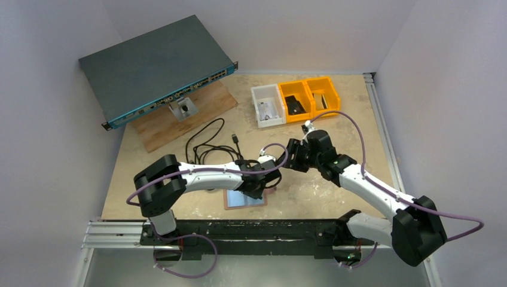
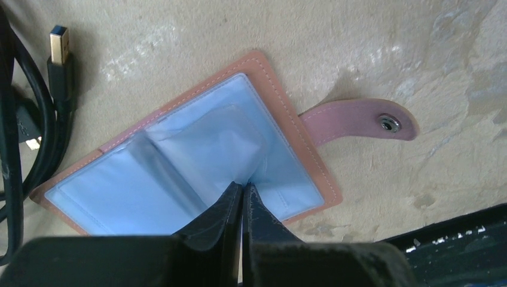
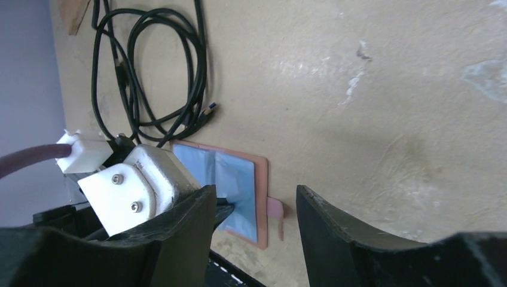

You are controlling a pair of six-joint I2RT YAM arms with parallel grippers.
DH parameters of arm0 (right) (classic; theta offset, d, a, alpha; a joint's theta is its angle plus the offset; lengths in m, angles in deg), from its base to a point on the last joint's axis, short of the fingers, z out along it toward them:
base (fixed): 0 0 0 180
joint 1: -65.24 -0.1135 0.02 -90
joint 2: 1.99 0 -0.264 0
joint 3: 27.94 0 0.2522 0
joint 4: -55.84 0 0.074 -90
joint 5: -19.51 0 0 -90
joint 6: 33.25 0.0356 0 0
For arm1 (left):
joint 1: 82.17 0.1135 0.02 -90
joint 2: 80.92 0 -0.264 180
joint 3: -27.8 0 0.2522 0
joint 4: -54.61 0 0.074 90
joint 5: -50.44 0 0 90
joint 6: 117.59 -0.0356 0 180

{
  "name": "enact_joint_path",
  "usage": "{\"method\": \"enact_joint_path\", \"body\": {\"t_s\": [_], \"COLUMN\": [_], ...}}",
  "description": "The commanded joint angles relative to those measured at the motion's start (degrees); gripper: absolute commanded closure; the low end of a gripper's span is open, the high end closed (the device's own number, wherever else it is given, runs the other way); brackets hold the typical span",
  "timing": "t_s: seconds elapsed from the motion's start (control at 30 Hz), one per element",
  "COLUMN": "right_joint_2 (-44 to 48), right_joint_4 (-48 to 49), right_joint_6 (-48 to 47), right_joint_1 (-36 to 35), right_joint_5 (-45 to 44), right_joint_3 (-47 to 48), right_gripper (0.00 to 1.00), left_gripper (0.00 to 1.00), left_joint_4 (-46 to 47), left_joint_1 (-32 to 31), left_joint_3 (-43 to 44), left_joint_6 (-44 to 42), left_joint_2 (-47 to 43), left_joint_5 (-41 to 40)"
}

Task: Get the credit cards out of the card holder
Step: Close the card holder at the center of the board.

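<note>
While the left gripper [image 2: 242, 190] pinches the holder's [image 2: 272, 89] clear pocket, only the overhead shows 3 bins [image 1: 294, 100] on the beige table [image 1: 335, 197], right gripper [image 3: 256, 209] open

Left tool [image 2: 242, 190] pinched closed on open card holder [image 2: 263, 78] clear pocket

I count one card holder [image 1: 245, 199] lying open, two grippers (left gripper [image 2: 242, 194], right gripper [image 3: 256, 206]), one black cable [image 1: 206, 143], one wooden board [image 1: 179, 116], one network switch [image 1: 152, 69], one white bin [image 1: 267, 105] and two yellow bins [image 1: 309, 97].
</note>
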Motion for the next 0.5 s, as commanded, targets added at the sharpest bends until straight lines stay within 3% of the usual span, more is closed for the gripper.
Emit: {"method": "enact_joint_path", "body": {"t_s": [0.0,0.17,0.47], "right_joint_2": [-1.4,-4.0,-8.9], "right_joint_4": [5.5,9.6,15.2], "right_joint_6": [3.5,5.5,8.1], "right_joint_1": [-3.0,-5.4,-11.5], "right_joint_5": [2.4,5.0,5.7], "right_joint_3": [-1.4,-2.4,-2.3], "right_gripper": [0.52,0.56,0.56], "left_gripper": [1.0,1.0,1.0], "left_joint_4": [5.0,9.3,15.5], "left_joint_1": [1.0,2.0,4.6], "left_joint_3": [-3.7,-7.6,-12.9], "left_joint_6": [-0.2,-0.4,-0.5], "left_joint_2": [-6.6,-11.4,-15.4], "left_joint_5": [3.3,5.3,9.8]}}
